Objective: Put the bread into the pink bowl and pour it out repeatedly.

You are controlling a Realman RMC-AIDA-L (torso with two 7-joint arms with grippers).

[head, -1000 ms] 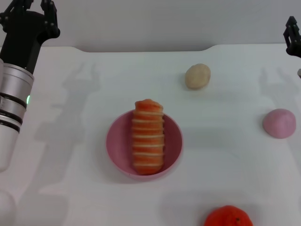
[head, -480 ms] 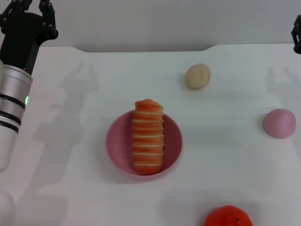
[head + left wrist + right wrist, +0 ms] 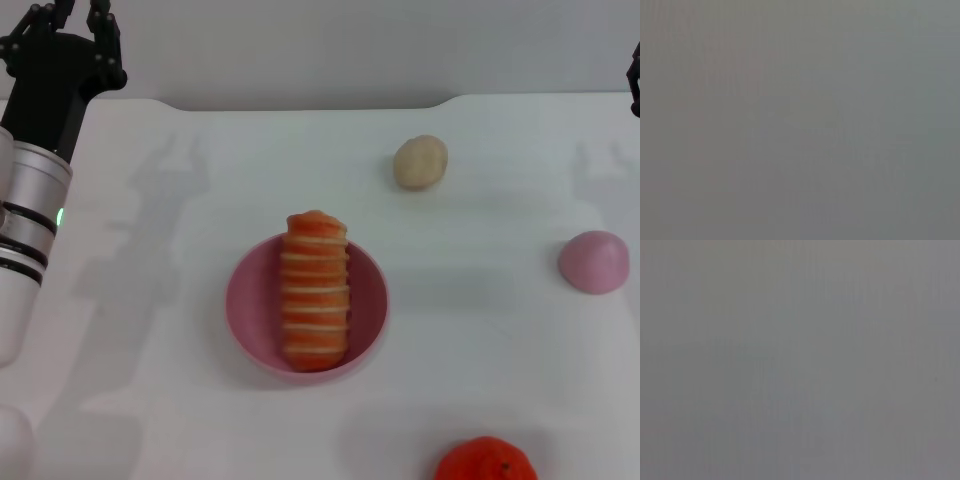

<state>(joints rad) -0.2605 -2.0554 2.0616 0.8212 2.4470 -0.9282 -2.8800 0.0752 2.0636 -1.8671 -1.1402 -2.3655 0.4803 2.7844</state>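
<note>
1. Bread (image 3: 316,290), striped orange and cream, lies lengthwise in the pink bowl (image 3: 246,305), its far end poking up over the bowl's far rim.
2. Pink bowl sits upright on the white worktop (image 3: 150,300).
3. Left claw (image 3: 68,22) hangs far off beyond the bowl, at the worktop's back corner; its fingers are spread a little and hold nothing.
4. Right claw (image 3: 634,82) barely peeks in at the opposite far edge; I cannot tell how it stands.
5. Beyond the bowl rests a beige lump (image 3: 420,162); a pink dome (image 3: 594,262) lies well apart from it; a red tomato (image 3: 486,462) sits nearer than the bowl.
6. Both wrist views are plain grey.
</note>
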